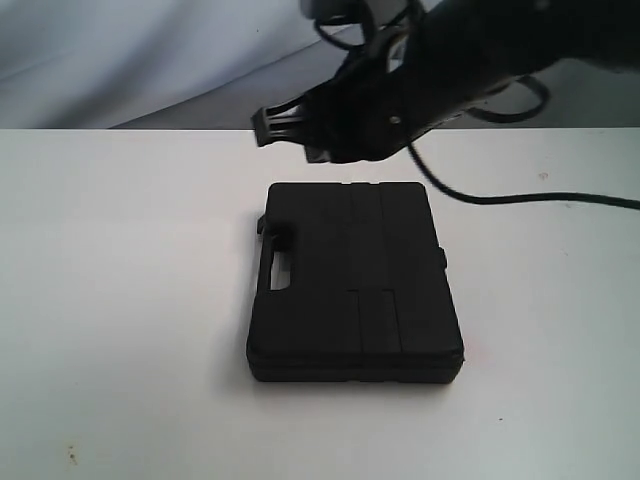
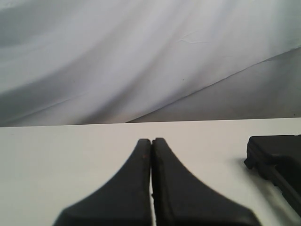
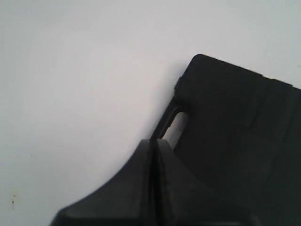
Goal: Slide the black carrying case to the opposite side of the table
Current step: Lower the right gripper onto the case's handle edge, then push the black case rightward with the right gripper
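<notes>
Right pincer (image 1: 265,124), jaws together and empty, hangs upper centre over the case (image 1: 355,285); left pincer (image 2: 151,141), equally closed and empty, sits aside. Approach step, I judge: next, open, lower to grip the case and slide it across the desk (image 1: 110,300).

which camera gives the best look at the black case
The exterior view: the whole black carrying case lies flat on the table, handle visible. The right wrist view shows only its handle corner, partly behind the right gripper; the left wrist view catches just a corner at the frame edge.
</notes>
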Motion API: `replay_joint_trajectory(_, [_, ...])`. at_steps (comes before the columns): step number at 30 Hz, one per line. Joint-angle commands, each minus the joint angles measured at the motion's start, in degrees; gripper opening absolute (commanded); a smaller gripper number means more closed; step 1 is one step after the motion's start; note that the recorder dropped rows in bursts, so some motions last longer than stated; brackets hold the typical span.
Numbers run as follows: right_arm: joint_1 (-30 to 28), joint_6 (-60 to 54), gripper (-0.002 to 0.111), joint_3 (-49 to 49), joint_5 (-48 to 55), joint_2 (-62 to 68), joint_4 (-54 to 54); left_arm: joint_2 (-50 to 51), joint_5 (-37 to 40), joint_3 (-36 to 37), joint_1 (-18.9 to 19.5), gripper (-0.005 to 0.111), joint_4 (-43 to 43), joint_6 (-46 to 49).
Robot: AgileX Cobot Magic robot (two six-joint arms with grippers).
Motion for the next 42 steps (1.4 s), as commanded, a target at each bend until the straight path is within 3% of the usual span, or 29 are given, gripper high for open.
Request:
replay_joint_trajectory(1, [2.9, 4.0, 0.0, -6.1, 2.3, 6.9, -1.1, -0.2, -0.1, 0.2, -0.4, 0.0, 0.0, 0.4])
replay_joint_trajectory(13, [4.4, 17.6, 0.0, -22.1, 14.3, 21.9, -3.6, -0.2, -0.1, 0.2, -0.4, 0.0, 0.0, 0.4])
replay_joint_trajectory(27, [4.4, 23.9, 0.0, -41.6, 32.6, 36.1, -5.6, -0.2, -0.1, 0.2, -0.4, 0.0, 0.0, 0.4])
replay_joint_trajectory(42, [1.8, 24.5, 0.0, -44.7, 34.5, 41.1, -2.0, -0.2, -0.1, 0.2, -0.4, 0.0, 0.0, 0.4])
